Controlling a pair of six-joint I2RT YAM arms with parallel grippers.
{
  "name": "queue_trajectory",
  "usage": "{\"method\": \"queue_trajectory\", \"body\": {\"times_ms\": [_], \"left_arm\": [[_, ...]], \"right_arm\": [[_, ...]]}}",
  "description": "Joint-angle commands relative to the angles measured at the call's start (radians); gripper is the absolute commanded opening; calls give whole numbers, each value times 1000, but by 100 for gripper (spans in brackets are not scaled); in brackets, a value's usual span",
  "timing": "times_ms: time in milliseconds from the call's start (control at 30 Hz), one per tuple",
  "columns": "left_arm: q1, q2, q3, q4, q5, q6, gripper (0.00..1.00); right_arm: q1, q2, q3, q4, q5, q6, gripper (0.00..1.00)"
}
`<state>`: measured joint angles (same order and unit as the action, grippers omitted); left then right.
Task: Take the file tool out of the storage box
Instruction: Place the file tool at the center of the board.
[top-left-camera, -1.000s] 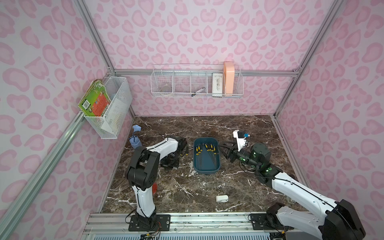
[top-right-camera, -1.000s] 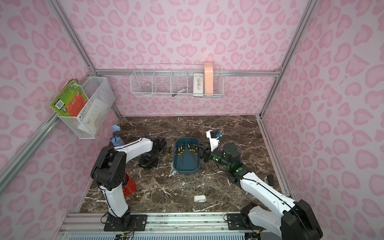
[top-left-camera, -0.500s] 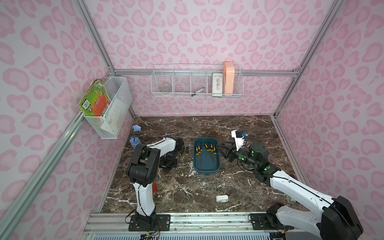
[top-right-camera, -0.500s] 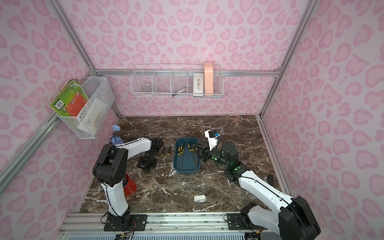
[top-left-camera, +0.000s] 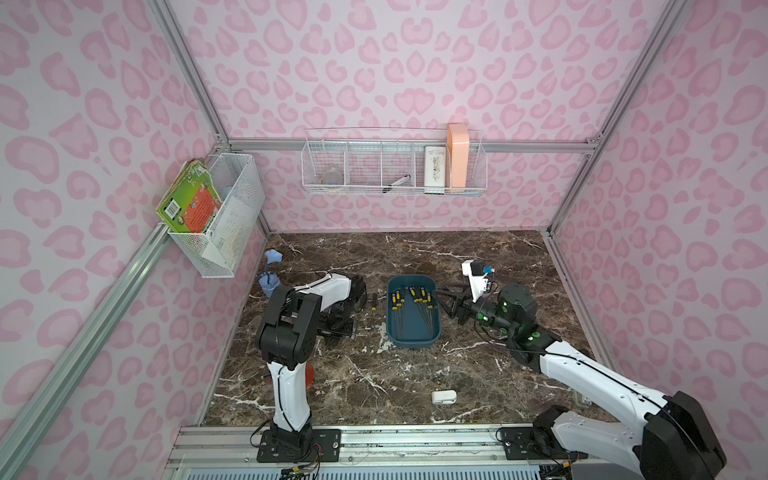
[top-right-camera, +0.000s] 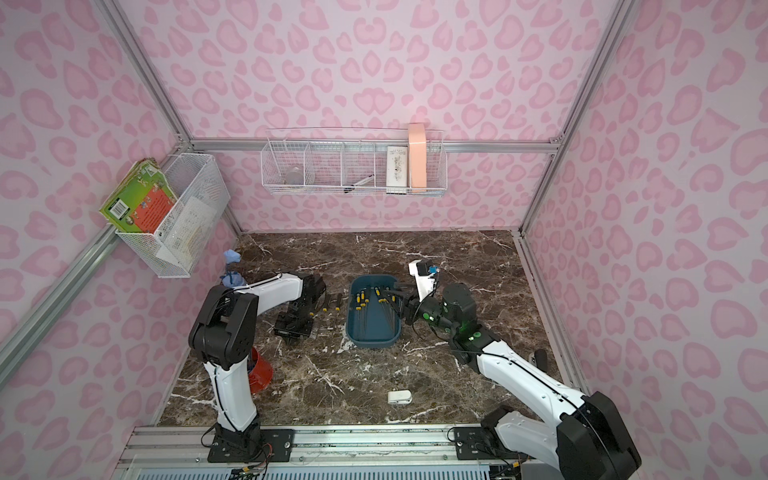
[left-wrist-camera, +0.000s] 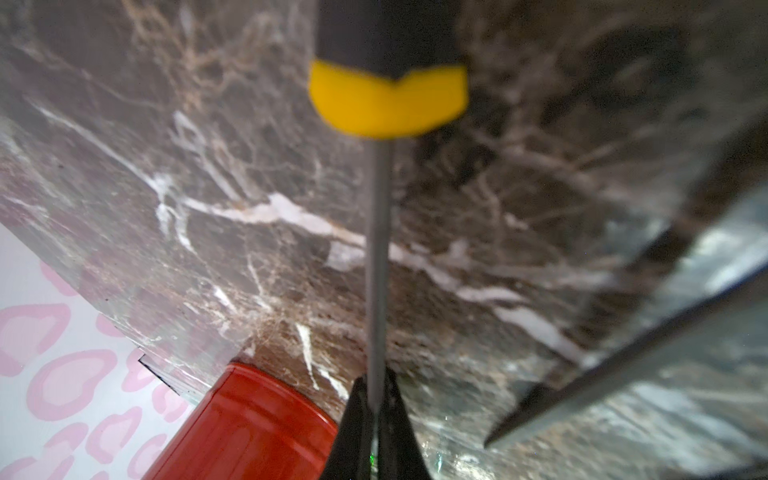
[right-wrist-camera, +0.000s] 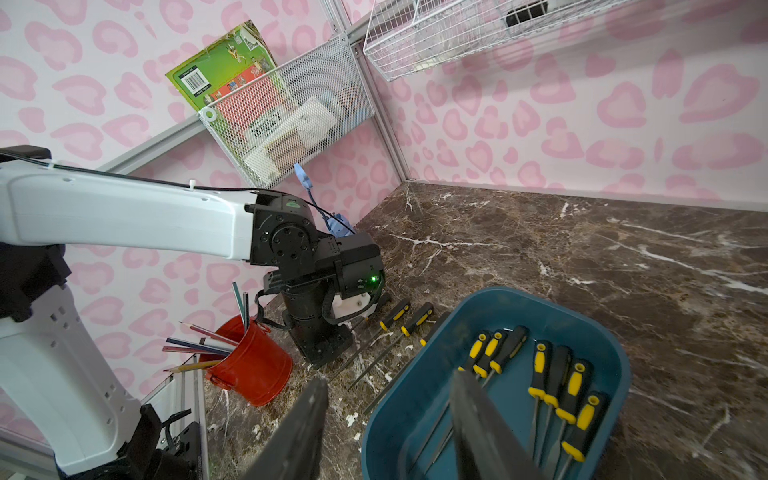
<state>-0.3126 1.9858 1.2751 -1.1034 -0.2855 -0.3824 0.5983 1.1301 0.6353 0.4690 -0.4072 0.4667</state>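
Left gripper (left-wrist-camera: 375, 384): jaws fully closed on the grey steel shaft of one file tool (left-wrist-camera: 377, 249) with a yellow-and-black handle. It is held low over the brown marble counter (top-left-camera: 374, 382), at 9 o'clock of the dark teal-blue plastic storage box (top-left-camera: 411, 343). Right gripper (right-wrist-camera: 388, 378): jaws about half open and holding nothing, at 3 o'clock of the box. One jaw is over the box interior, the other outside the rim. Count: one box at mid-counter, with seven matching files (right-wrist-camera: 575, 382) lying inside, handles toward 12 o'clock. Three files (right-wrist-camera: 395, 313) show outside between the box and the left gripper, one partly hidden by the rim. Whether the held tool is among these three cannot be told. One red metal cup (right-wrist-camera: 253, 365) stands at 8 o'clock.
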Motion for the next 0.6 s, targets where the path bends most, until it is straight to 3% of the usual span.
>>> {"method": "queue_trajectory", "body": {"times_ms": [0, 67, 567], "left_arm": [[0, -1, 3, 10, 21, 19, 1], [0, -4, 1, 9, 22, 16, 13], [-9, -10, -7, 18, 34, 19, 14]], "right_arm": [[0, 4, 9, 13, -8, -6, 48], [0, 8, 13, 14, -8, -6, 48], [0, 10, 10, 19, -16, -7, 48]]}}
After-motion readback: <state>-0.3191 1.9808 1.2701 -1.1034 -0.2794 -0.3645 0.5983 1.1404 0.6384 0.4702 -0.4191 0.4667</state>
